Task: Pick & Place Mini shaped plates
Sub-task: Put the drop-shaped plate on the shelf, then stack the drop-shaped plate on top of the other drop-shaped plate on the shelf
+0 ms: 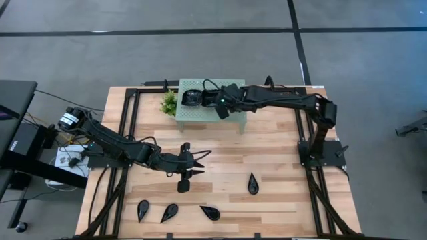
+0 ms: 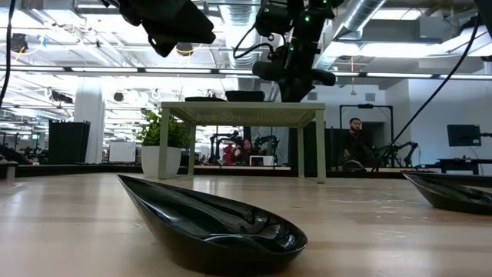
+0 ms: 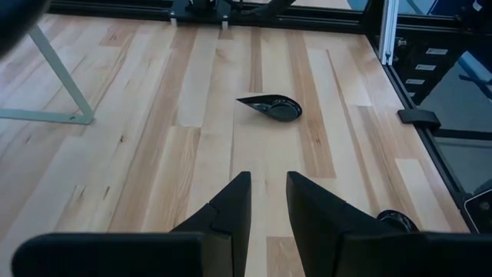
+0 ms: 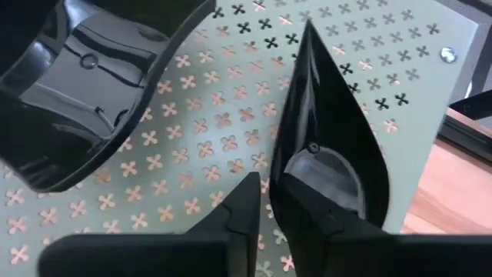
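Along the bottom edge of the overhead frame, three black teardrop dishes lie in a row on the wooden table (image 1: pixel 280 143): one at lower left (image 1: pixel 143 210), a second just right of it (image 1: pixel 169 213), a third nearer the centre (image 1: pixel 211 213). A fourth teardrop dish (image 1: pixel 253 183) sits apart, slightly higher and right of centre; the left wrist camera sees it on the bare planks (image 3: pixel 270 107), with part of another dish at the lower right.

Above that row, in the middle left of the overhead frame, the left gripper (image 1: pixel 193 167) hangs over open wood, its two fingers a little apart with nothing between them.

Toward the top centre of the overhead frame stands the mint-green perforated stand (image 1: pixel 200 112), with a small potted plant (image 1: pixel 169 102) at its left edge. The right gripper (image 1: pixel 215 100) reaches onto the stand's top. In the right wrist view its fingers stand narrowly parted on either side of the edge of a teardrop dish (image 4: pixel 330 146) tilted up on the stand; whether they clamp it firmly cannot be told. A larger black dish (image 4: pixel 84 85) rests beside it at the upper left of that frame.

At table height, a teardrop dish (image 2: pixel 215 223) fills the foreground, the stand behind it.
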